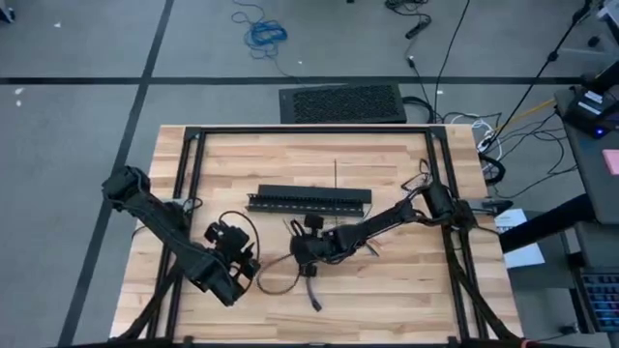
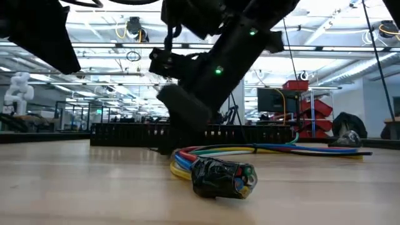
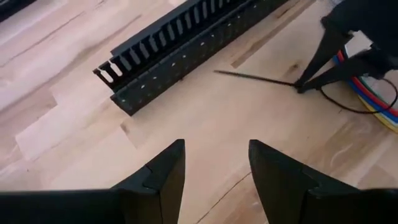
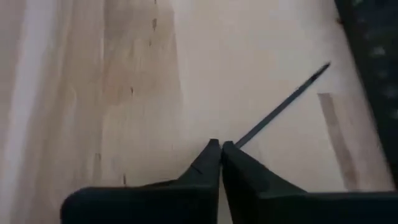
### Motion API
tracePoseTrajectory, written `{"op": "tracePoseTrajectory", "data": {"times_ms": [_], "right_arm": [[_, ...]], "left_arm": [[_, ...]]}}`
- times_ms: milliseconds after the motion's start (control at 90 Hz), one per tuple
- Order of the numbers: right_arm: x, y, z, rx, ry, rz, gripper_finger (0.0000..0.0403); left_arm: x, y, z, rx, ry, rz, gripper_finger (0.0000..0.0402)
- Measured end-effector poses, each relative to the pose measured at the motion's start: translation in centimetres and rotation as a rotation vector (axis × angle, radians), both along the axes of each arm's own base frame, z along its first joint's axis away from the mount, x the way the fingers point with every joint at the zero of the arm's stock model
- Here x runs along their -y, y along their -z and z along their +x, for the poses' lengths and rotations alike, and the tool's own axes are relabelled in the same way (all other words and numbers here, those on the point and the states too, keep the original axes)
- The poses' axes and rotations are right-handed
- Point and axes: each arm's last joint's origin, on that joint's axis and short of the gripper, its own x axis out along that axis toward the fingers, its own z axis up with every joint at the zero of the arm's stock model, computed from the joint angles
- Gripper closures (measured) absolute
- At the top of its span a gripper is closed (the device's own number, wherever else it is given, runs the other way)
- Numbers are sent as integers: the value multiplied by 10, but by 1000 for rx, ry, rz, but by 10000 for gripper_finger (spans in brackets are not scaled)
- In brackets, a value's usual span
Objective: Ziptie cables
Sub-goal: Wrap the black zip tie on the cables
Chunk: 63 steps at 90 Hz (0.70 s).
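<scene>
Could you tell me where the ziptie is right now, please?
The ziptie is pinched in the right gripper near the table's centre, its straight tail pointing toward the black slotted bar, beside the cables.

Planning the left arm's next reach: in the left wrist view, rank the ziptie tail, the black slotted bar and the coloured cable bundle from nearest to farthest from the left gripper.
1. Black slotted bar: ahead of the open left gripper, lying diagonally.
2. Ziptie tail: short of the bar's near edge, pinched by the right gripper; too close to call against the bar.
3. Coloured cable bundle: farthest, behind the right gripper.
</scene>
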Motion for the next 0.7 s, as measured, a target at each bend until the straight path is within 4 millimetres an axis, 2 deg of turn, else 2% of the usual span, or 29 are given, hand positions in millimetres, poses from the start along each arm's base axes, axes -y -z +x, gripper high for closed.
{"op": "tracePoseTrajectory", "data": {"times_ms": [100,256,422,511,622,700], "right_arm": [[-7,-18,-12,-24,-17,-75,363],[-14,-65,-26,34,-27,-78,339],[-15,-82,-37,19,-14,-41,328],[-18,-76,-32,17,-53,37,327],[-19,-48,-23,-33,-75,89,327],[-15,-35,-19,-55,-59,97,327]], "left_arm": [[0,0,0,0,1,0,227],[0,0,0,-1,2,1,227],[1,0,0,5,1,-5,227],[3,0,2,30,2,-22,227],[4,0,4,54,3,-30,227],[4,1,5,56,3,-31,227]]}}
